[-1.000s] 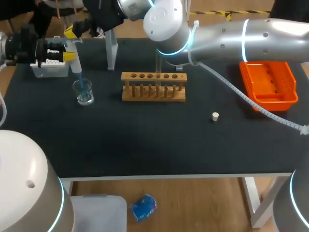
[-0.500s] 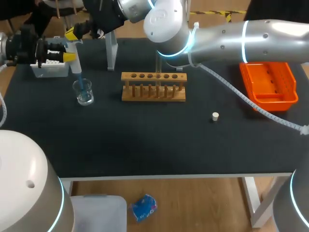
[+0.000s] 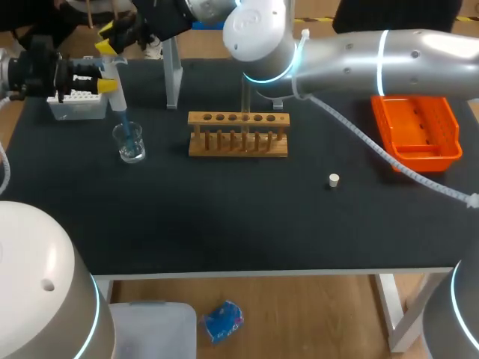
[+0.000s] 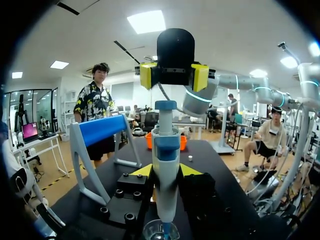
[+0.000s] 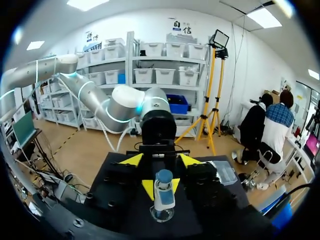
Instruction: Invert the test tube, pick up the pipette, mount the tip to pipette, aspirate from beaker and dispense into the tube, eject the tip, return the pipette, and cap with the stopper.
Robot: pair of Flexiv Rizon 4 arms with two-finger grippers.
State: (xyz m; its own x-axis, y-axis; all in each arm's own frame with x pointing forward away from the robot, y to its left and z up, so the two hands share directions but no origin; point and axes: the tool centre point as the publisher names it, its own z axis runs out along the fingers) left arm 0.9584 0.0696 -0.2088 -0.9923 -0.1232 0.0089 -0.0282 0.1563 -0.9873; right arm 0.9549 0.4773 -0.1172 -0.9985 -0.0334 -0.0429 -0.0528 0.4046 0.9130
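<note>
My left gripper [image 3: 110,77] [image 4: 165,171] is shut on the white and blue pipette [image 3: 117,93] [image 4: 166,165], holding it upright. The pipette's tip dips into the small glass beaker [image 3: 129,142] [image 4: 161,231] of clear liquid. Coming in from the right and reaching across to the far left, my right gripper [image 3: 111,37] [image 4: 174,76] [image 5: 161,160] hangs open just above the pipette's plunger [image 5: 163,176], clear of it. A clear test tube [image 3: 245,105] stands in the wooden rack [image 3: 238,133]. The small white stopper [image 3: 334,179] lies on the mat to the rack's right.
A tip box [image 3: 77,106] sits at the far left behind the beaker. The pipette stand [image 3: 173,75] [image 4: 102,131] rises behind the rack's left end. An orange tray [image 3: 416,131] is at the far right. My right arm spans the table's far side above the rack.
My right gripper, earlier shut and low at the pipette's top, has risen a little and opened. The left gripper, pipette and beaker have stayed put.
</note>
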